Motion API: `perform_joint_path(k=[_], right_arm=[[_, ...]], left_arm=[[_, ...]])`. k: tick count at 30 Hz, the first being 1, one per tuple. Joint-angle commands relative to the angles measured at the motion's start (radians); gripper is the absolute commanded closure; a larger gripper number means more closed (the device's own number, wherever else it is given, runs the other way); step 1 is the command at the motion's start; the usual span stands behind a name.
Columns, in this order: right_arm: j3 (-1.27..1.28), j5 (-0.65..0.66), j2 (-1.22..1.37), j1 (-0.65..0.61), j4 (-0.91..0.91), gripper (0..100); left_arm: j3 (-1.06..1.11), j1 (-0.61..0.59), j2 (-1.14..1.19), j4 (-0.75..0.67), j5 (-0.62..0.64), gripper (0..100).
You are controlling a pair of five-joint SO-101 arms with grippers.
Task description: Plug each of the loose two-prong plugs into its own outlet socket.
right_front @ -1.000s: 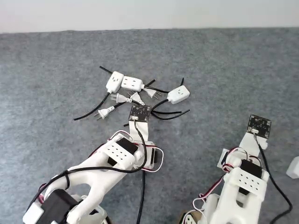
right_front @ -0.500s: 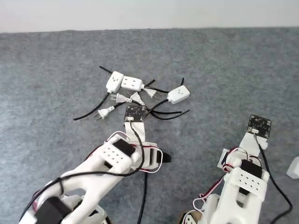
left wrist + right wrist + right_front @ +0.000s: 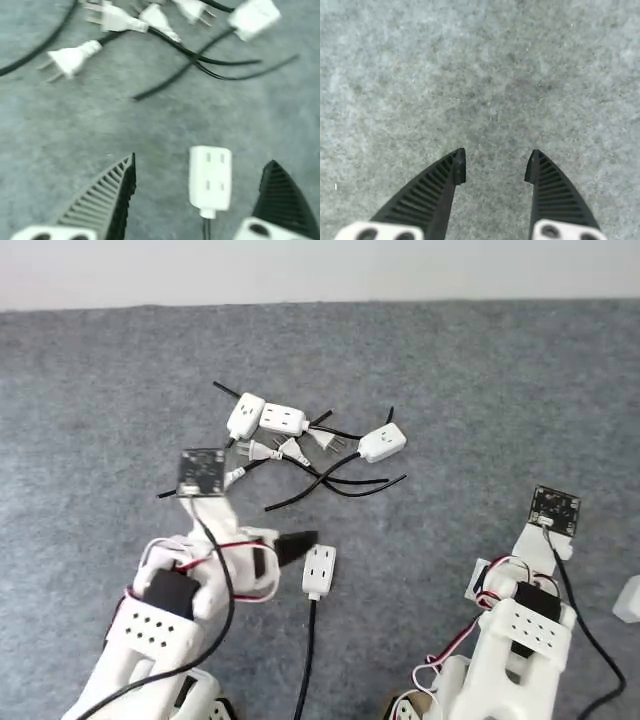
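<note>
Left pincer (image 3: 201, 161) stands wide open and grips nothing. The near socket (image 3: 210, 175) lies on the grey worktop (image 3: 150, 115) between the two jaws and appears to touch neither. It rests slot face up, with its black cable (image 3: 307, 660) trailing back toward the arm bases. This attitude probably leaves the slots free for a plug pressed in from above.

Right pincer (image 3: 497, 151) is also open and empty. It is held over bare worktop, well apart from the task items. This is judged a parked position that keeps it out of the left arm's way.

Four loose plugs lie beyond the near socket, tangled with black leads:
- nearest plug (image 3: 70, 57)
- second plug (image 3: 114, 20)
- third plug (image 3: 159, 17)
- fourth plug (image 3: 192, 10)

Three further sockets sit around them. The far socket (image 3: 246, 415) and the neighbour socket (image 3: 283, 420) lie side by side. The outer socket (image 3: 382, 443) lies apart from them. No plug is seated in any socket.

Change from the earlier frames: the left arm's wrist has swung away from the edge of the cluster toward its own left. The near socket, formerly covered by the arm, is now exposed. The cluster and the right arm hold their former positions.
</note>
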Motion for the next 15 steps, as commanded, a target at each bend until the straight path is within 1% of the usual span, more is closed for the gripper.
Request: perform_joint_path(k=[1, 3, 6, 9, 12, 15], right_arm=[[-0.071, 0.005, -0.012, -0.047, 0.007, 79.8], [-0.144, 0.003, -0.004, -0.114, 0.056, 79.8], [-0.292, 0.006, 0.028, -0.288, 0.133, 79.8], [-0.439, 0.018, 0.101, -0.45, 0.147, 79.8], [-0.589, 0.103, 0.219, -0.587, 0.147, 79.8], [-0.732, 0.16, 0.378, -0.674, 0.145, 79.8]], left_arm=[[-0.045, -0.121, 0.041, -0.028, 0.002, 63], [-0.071, -0.213, 0.103, -0.048, 0.037, 63], [-0.122, -0.371, 0.184, -0.066, 0.055, 63], [-0.145, -0.535, 0.232, -0.118, 0.058, 63], [-0.105, -0.677, 0.244, -0.183, 0.063, 63], [-0.054, -0.756, 0.249, -0.25, 0.06, 63]])
